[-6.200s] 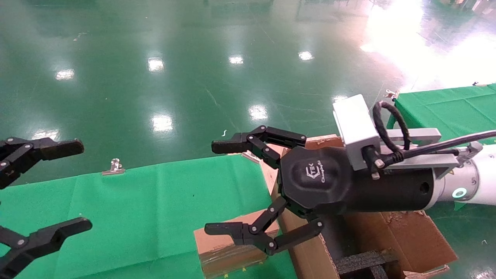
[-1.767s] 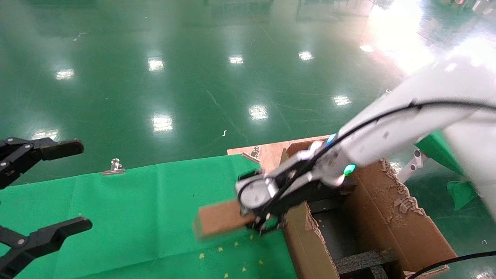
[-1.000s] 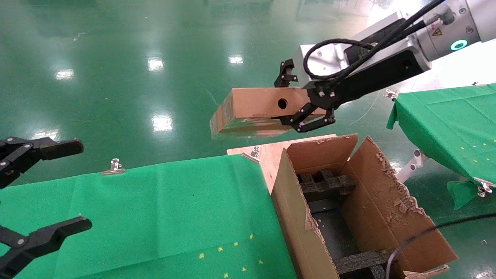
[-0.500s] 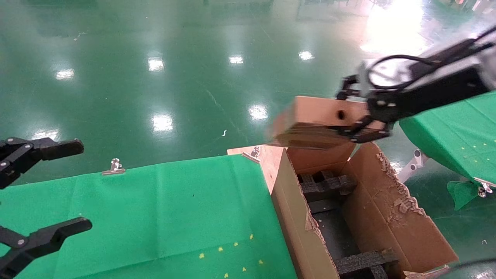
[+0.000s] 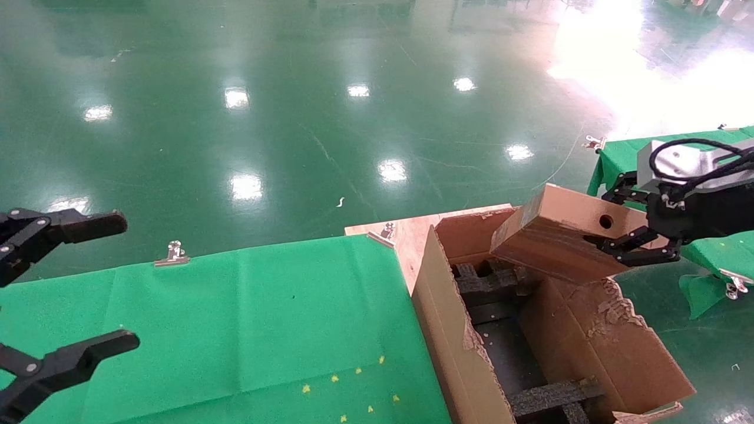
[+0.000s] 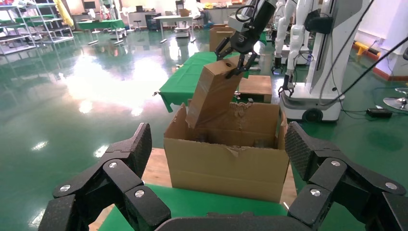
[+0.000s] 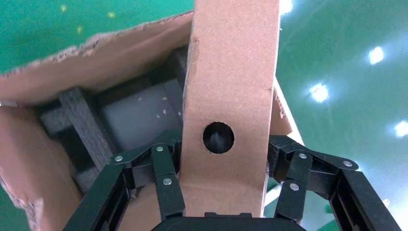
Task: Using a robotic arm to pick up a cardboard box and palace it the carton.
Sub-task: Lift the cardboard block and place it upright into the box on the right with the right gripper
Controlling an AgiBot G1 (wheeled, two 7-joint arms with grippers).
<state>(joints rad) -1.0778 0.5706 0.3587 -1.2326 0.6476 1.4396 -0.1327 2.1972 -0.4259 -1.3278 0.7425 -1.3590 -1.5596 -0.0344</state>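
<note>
My right gripper (image 5: 635, 228) is shut on the cardboard box (image 5: 559, 238), gripping the end with the round hole (image 5: 605, 222). The box is tilted, its low end dipping over the far end of the open carton (image 5: 465, 365). In the right wrist view the fingers (image 7: 166, 168) clamp both sides of the box (image 7: 231, 82), with the carton's black foam inserts (image 7: 84, 127) below. The left wrist view shows the box (image 6: 211, 96) slanting into the carton (image 6: 226, 168). My left gripper (image 5: 121, 281) is open and empty, parked at the far left.
A green-clothed table (image 5: 235, 330) with a metal clip (image 5: 174, 253) lies left of the carton. A wooden board (image 5: 412, 231) lies under the carton's far corner. A second green table (image 5: 624, 154) stands at the right. Other robots (image 6: 327, 57) stand beyond the carton.
My right gripper took the box off the green table, lifted it high, then carried it right and down. The box now tilts into the carton's opening. The left gripper has not moved.
</note>
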